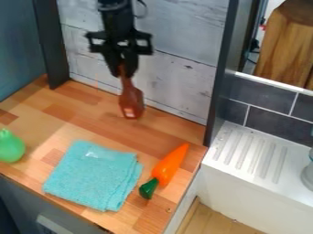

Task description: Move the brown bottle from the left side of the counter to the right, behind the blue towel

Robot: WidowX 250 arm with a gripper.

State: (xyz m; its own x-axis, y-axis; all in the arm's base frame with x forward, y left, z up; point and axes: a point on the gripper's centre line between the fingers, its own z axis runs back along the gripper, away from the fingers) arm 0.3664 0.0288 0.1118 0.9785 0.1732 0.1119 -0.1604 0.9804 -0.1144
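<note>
Against whitewashed boards, a brown spatula (131, 102) hangs below the end effector (125, 73).

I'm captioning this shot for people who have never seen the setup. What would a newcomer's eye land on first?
Probably the bright turquoise cloth, folded on the wooden counter toward the front. Just right of it, the orange toy carrot lies slantwise, its green end nearest the front. Above, against the whitish plank wall, the black gripper holds a reddish-brown utensil with its broad end down.
</note>
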